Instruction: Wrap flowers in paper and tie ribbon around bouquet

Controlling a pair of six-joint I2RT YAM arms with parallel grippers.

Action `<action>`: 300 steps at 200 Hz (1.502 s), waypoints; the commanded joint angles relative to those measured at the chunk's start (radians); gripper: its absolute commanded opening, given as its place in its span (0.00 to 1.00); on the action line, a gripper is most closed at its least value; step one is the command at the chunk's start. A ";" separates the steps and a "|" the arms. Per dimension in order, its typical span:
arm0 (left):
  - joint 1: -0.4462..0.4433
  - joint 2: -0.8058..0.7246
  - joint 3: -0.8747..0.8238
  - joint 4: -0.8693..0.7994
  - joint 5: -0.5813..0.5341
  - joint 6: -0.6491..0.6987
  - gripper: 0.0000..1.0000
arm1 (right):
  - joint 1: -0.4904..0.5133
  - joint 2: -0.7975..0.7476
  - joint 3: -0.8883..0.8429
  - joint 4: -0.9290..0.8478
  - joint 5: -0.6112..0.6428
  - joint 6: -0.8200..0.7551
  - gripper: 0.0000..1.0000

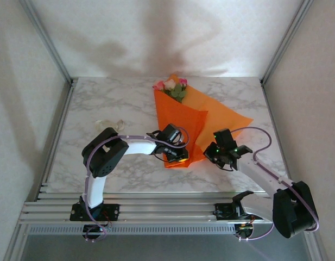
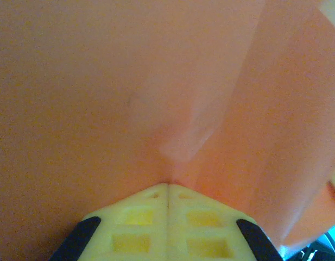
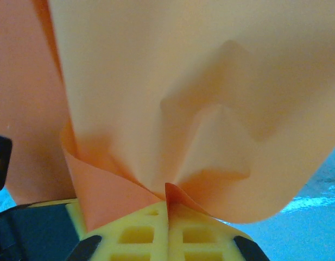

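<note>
The paper [image 1: 210,122] is partly folded over the flowers [image 1: 171,86], with the fingers of the left gripper [image 2: 167,190] and right gripper [image 3: 167,204] clamped on it; the ribbon [image 1: 110,124] lies untied.

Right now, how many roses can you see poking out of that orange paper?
3, at the far end of the paper: pink rose left, cream rose middle, magenta rose right. More may hide inside.

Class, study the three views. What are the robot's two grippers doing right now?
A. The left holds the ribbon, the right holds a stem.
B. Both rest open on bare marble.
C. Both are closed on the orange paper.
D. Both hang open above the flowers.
C: in the wrist views the left gripper and the right gripper are each shut, with the paper creasing out from between the tips.
</note>
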 commanded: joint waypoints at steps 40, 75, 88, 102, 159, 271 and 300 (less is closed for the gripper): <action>0.016 0.037 -0.050 -0.003 -0.113 -0.001 0.00 | 0.135 0.058 0.159 -0.035 0.088 -0.163 0.00; 0.014 -0.002 -0.091 0.038 -0.152 -0.012 0.00 | 0.196 0.112 0.227 0.008 0.087 -0.236 0.00; 0.014 -0.029 -0.112 0.059 -0.169 -0.017 0.00 | 0.214 0.136 0.247 0.012 0.082 -0.254 0.00; 0.014 -0.063 -0.131 0.081 -0.182 -0.019 0.00 | 0.228 0.155 0.254 0.018 0.078 -0.269 0.00; 0.024 -0.281 -0.162 0.018 -0.295 -0.036 0.07 | 0.237 0.177 0.266 0.017 0.078 -0.284 0.00; 0.138 -0.230 -0.312 0.152 -0.171 -0.089 0.00 | 0.290 0.294 0.351 0.026 0.055 -0.363 0.00; 0.133 -0.240 -0.325 0.165 -0.181 -0.093 0.00 | 0.323 0.382 0.387 0.042 0.018 -0.397 0.00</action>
